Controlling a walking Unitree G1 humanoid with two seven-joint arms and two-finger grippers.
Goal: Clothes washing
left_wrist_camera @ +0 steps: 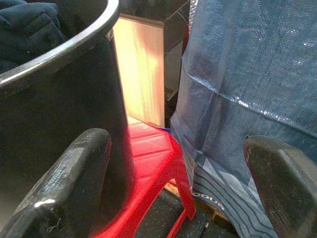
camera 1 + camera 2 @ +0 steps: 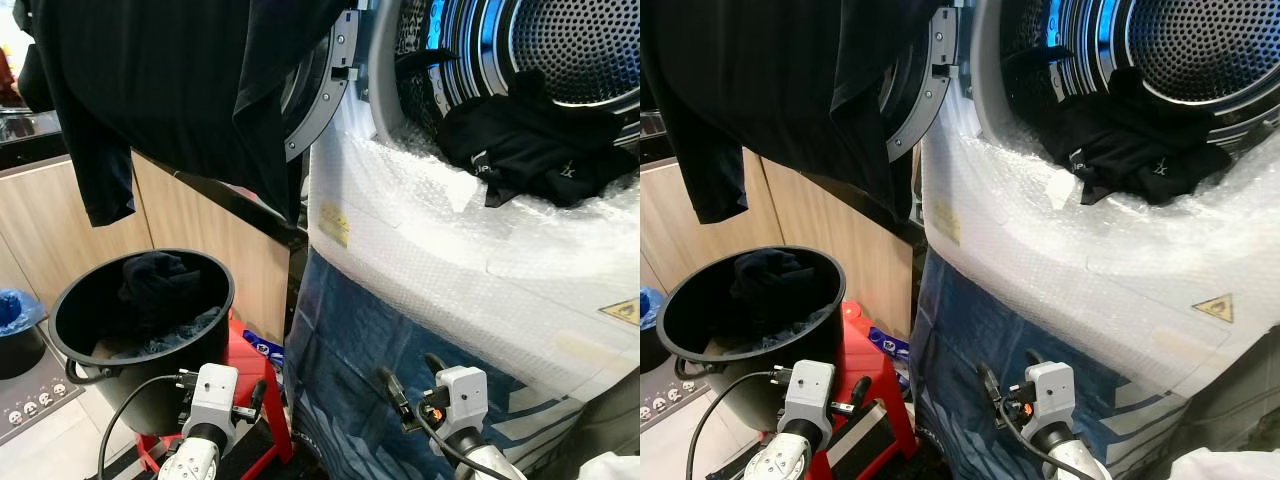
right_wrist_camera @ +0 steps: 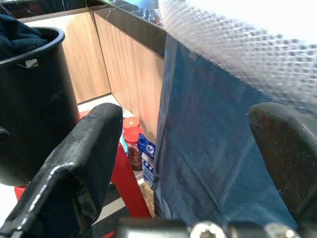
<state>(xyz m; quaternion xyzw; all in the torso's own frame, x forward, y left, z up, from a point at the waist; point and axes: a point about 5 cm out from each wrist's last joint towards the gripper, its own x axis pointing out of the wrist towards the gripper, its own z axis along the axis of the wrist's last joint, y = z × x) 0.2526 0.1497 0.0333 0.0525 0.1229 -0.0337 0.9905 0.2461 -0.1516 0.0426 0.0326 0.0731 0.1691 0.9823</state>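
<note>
Laundry sits in three places around the bubble-wrapped front-loading washing machine (image 2: 480, 250): a crumpled black garment (image 2: 530, 145) lies on the lip of its open drum; another hangs by its open door; more dark clothes (image 2: 155, 290) fill the round black plastic bucket (image 2: 140, 330) on a red plastic stool (image 1: 153, 148) beside it; both the left gripper (image 1: 178, 168) and right gripper (image 3: 183, 163) hang low before the machine, fingers spread and empty; the lip garment could likely slide out, since it overhangs slippery wrap.
</note>
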